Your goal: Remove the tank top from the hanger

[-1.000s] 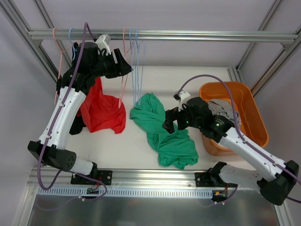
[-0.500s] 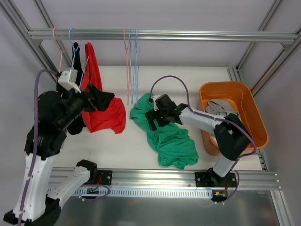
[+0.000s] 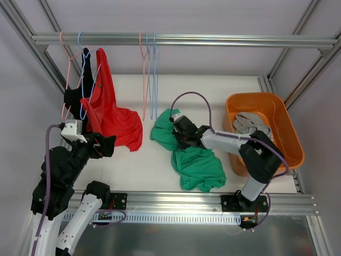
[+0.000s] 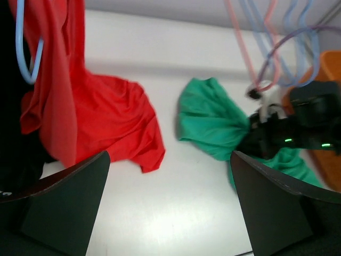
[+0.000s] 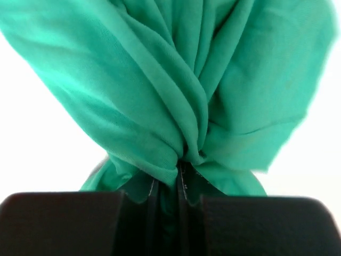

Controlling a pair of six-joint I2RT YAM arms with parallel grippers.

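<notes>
A red tank top (image 3: 114,125) hangs by a strap from a blue hanger (image 3: 85,80) on the rail, its lower part lying on the table; it also shows in the left wrist view (image 4: 101,117). My left gripper (image 3: 104,145) is open, raised and near the table's left front, apart from the red cloth (image 4: 169,176). A green garment (image 3: 197,160) lies crumpled mid-table. My right gripper (image 3: 178,140) is shut on a bunched fold of the green garment (image 5: 170,80), the cloth pinched between its jaws (image 5: 181,170).
A black garment (image 3: 72,98) hangs on a pink hanger at the far left. Bare pink and blue hangers (image 3: 149,74) hang from the rail (image 3: 213,40). An orange bin (image 3: 287,133) with grey clothes (image 3: 248,124) stands at the right.
My left arm has pulled back from the rail to the near left, leaving the red tank top hanging, jaws open. My right gripper has reached the green garment and shut on it.
</notes>
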